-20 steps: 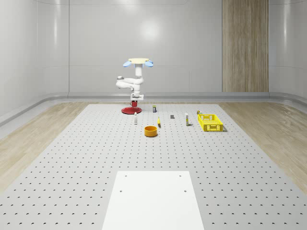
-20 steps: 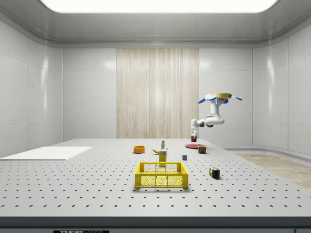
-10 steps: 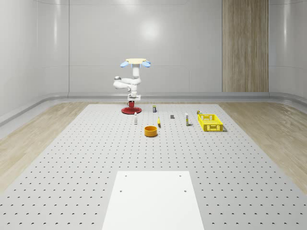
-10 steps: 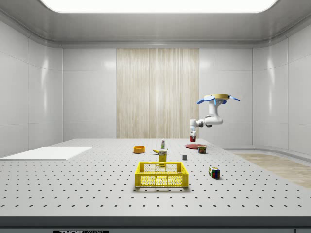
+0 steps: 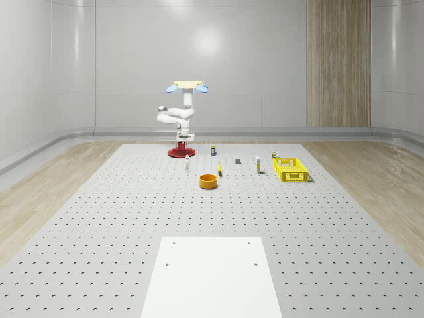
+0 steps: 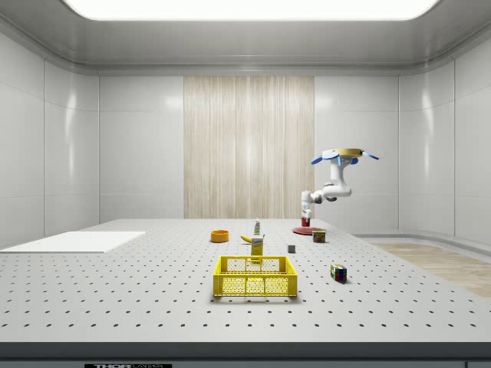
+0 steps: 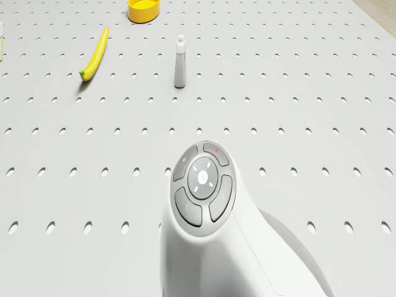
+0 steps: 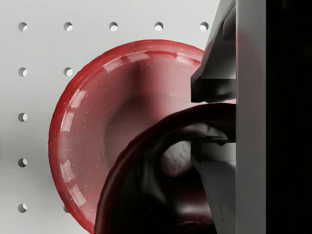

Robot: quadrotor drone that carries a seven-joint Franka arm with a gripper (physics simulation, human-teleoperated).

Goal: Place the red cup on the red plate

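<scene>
Drone (image 5: pixel 188 85) hovers at the tabletop's far edge; gripper (image 8: pixel 214 119) pinching the red cup (image 8: pixel 161 180) above the red plate (image 8: pixel 92 126); release remains.

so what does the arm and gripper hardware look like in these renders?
The arm is glossy white with rounded links and grey joints, hanging under a tan disc-shaped drone body with pale blue rotors. The wrist housing is white with a cluster of grey buttons, one marked red and one green. The gripper has dark grey, angular fingers. No cables are visible.
</scene>
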